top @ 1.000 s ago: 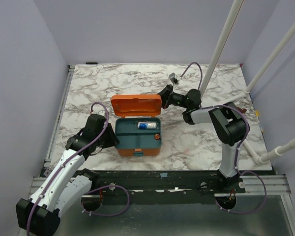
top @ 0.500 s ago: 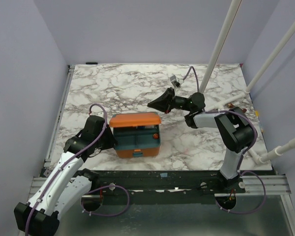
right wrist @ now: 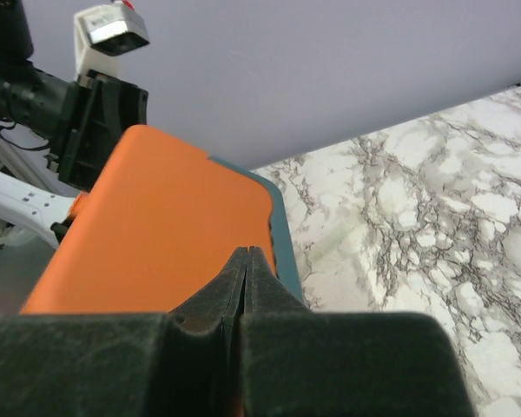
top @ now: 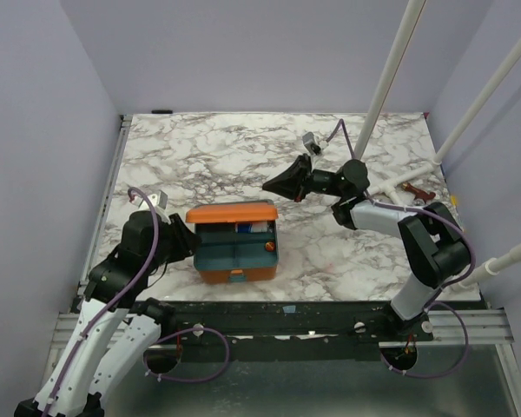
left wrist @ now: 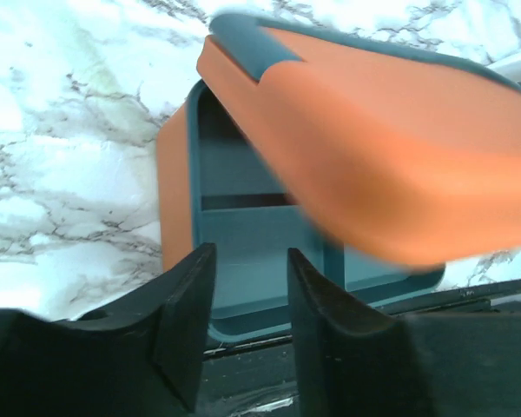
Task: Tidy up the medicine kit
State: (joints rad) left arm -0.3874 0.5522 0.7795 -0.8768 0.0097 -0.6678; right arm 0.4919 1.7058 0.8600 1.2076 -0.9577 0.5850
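The medicine kit is an orange box with teal trim near the front edge of the marble table, left of the middle. Its lid hangs partly lowered over the teal tray inside. A white tube and a small orange item show under the lid. My left gripper is open and empty at the kit's left end. In the left wrist view the kit's lid is just ahead. My right gripper is shut and empty, off the lid, behind and right of it. In the right wrist view the lid lies below.
White poles rise at the back right, and a white pipe lies on the table by the right arm. Purple walls close in the table on the left, back and right. A dark rail runs along the near edge.
The lid has swung down from upright to partly lowered. My right gripper has risen a little. My left arm and the kit have shifted a little to the left.
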